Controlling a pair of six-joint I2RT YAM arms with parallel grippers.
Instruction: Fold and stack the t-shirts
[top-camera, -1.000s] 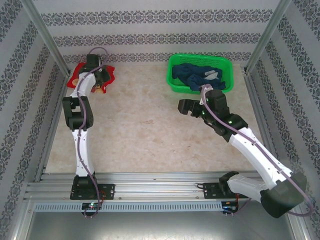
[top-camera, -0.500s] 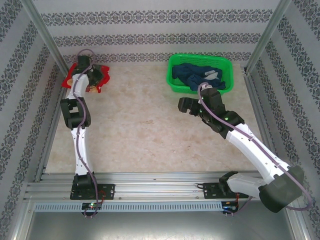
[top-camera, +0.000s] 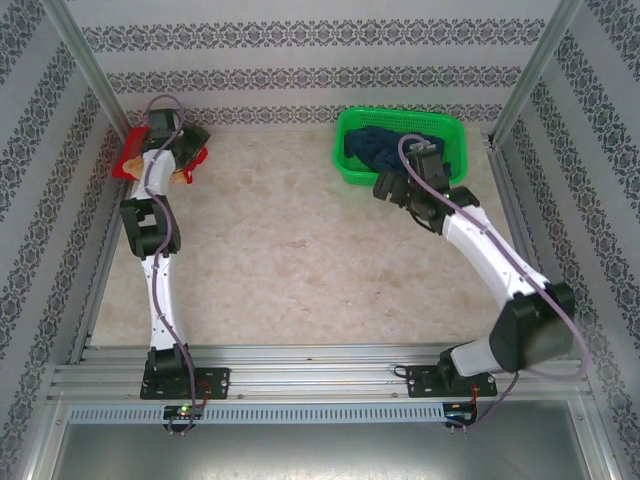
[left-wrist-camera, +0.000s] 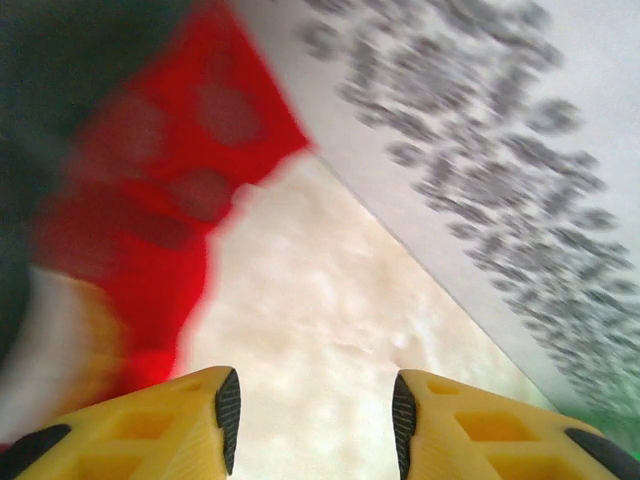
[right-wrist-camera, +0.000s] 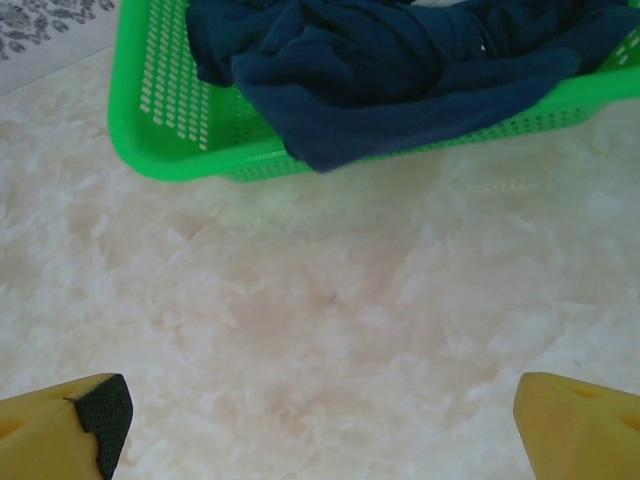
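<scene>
The red t-shirt (top-camera: 130, 160) lies bunched in the far left corner, partly hidden under my left arm. My left gripper (top-camera: 192, 143) hovers at its right edge. In the blurred left wrist view the red t-shirt (left-wrist-camera: 150, 190) is to the left, and my left gripper (left-wrist-camera: 312, 420) is open over bare table with nothing between its fingers. The navy t-shirt (top-camera: 375, 145) sits crumpled in the green basket (top-camera: 400, 113). My right gripper (top-camera: 390, 186) is just in front of it. In the right wrist view the navy t-shirt (right-wrist-camera: 400, 70) spills over the green basket (right-wrist-camera: 160, 100), and my right gripper (right-wrist-camera: 320, 430) is wide open, empty.
Patterned walls close the table on the left, back and right, with metal posts (top-camera: 85, 70) at the back corners. The marbled tabletop (top-camera: 300, 250) stretches between the two arms.
My left gripper has opened and shifted left toward the corner, with the red t-shirt moving with it. My right arm has swung up and right, close to the basket.
</scene>
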